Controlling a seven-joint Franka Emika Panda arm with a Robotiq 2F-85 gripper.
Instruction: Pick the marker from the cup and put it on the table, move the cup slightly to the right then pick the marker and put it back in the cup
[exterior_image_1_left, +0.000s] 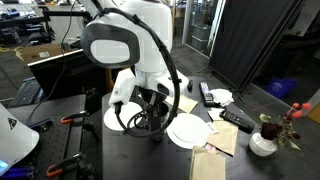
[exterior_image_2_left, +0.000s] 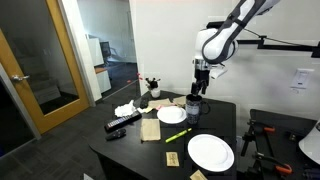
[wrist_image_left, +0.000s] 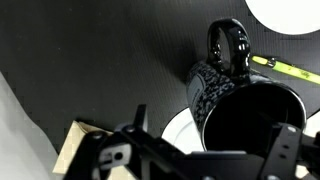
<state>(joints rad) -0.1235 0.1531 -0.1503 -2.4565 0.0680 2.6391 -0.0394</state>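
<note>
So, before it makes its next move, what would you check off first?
1. Marker out of the cup and lying on the table: ok.
2. Gripper open, holding nothing: ok.
3. Gripper lined up over the cup: ok; the wrist view looks straight down at it.
4. Cup upright, handle in plain sight: ok.
5. Free room around the cup: not ok; a white plate lies close beside it.
6. Cup's inside empty: cannot tell, too dark.
</note>
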